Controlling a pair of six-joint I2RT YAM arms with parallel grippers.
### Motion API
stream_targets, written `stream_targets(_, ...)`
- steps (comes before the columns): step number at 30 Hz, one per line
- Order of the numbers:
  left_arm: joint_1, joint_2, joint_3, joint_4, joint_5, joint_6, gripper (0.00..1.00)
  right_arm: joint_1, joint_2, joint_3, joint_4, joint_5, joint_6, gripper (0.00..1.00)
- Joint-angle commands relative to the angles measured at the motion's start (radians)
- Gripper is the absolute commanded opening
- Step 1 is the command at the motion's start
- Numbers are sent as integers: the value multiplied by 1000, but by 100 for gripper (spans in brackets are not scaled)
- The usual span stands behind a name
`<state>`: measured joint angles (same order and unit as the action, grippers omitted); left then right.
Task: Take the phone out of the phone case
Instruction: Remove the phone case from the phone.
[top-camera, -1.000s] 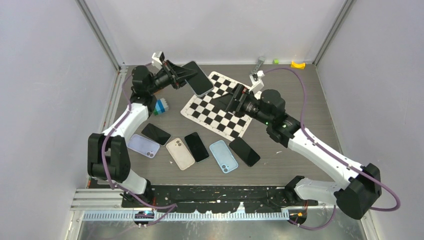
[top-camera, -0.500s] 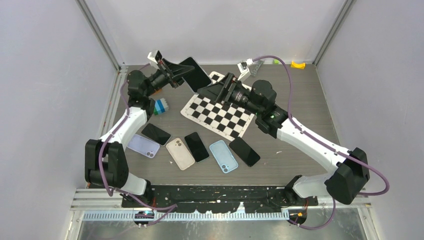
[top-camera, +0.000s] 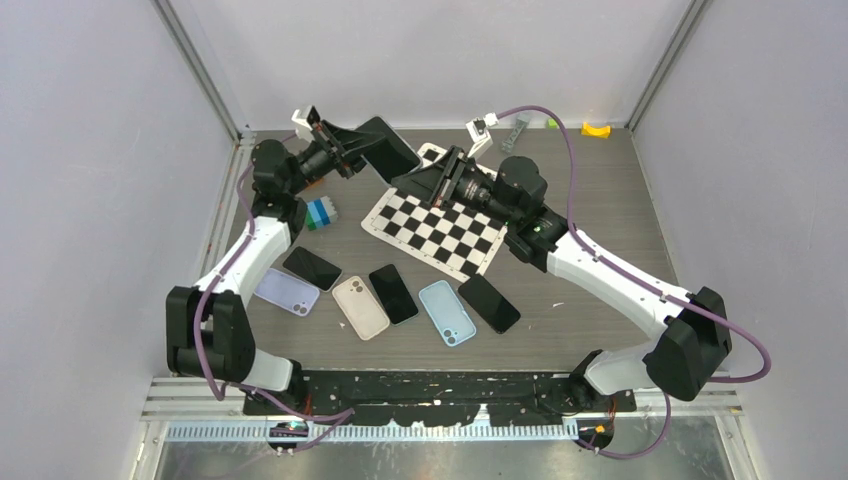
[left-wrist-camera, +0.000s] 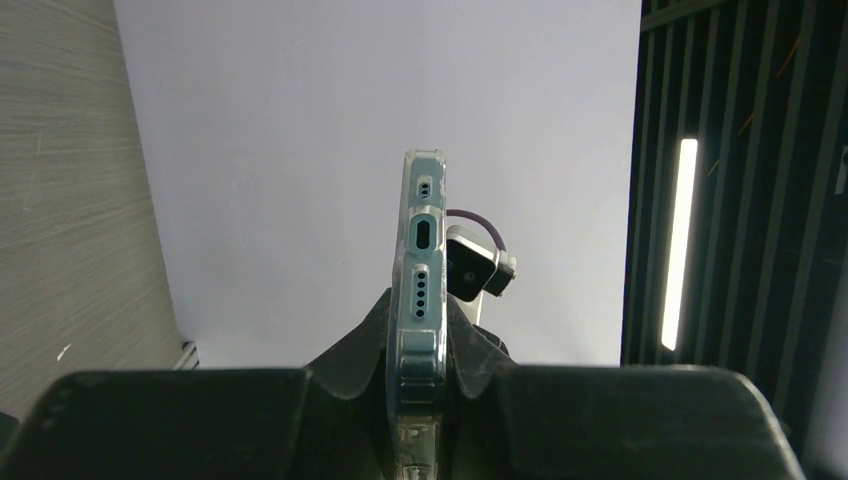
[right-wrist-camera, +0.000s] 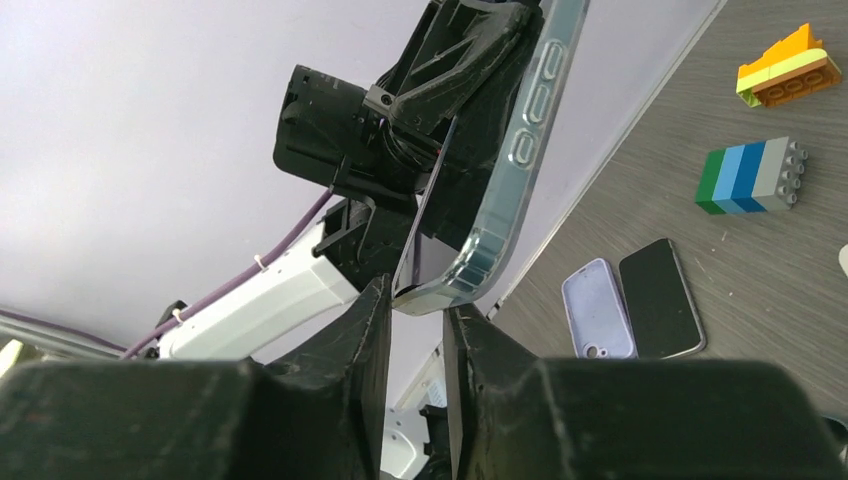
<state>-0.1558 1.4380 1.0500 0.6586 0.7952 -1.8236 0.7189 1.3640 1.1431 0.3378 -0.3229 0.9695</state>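
Note:
A dark phone (top-camera: 390, 150) in a clear phone case (right-wrist-camera: 520, 150) hangs in the air over the table's back left. My left gripper (top-camera: 350, 152) is shut on it. In the left wrist view the cased phone (left-wrist-camera: 422, 250) stands edge-on between the fingers, port end towards the camera, with the left gripper (left-wrist-camera: 420, 340) clamped on both faces. My right gripper (top-camera: 405, 180) meets the phone's lower corner from the right. In the right wrist view the right gripper (right-wrist-camera: 415, 297) has its fingers a narrow gap apart, with the case's corner wedged between the tips.
A checkerboard mat (top-camera: 440, 225) lies under the right arm. A row of loose cases and phones lies nearer: lilac case (top-camera: 288, 292), black phone (top-camera: 312, 268), beige case (top-camera: 360, 307), black phone (top-camera: 393, 293), blue case (top-camera: 446, 312), black phone (top-camera: 489, 303). Toy bricks (top-camera: 320, 213) sit left.
My right gripper has swung left and up to the phone's corner, and its jaws have gone from wide open to nearly together. The left gripper has lifted the phone slightly.

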Motion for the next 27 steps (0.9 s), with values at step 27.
stream_targets(27, -26, -131, 10, 24, 4, -353, 0, 57, 79, 152, -590, 366, -716, 1)
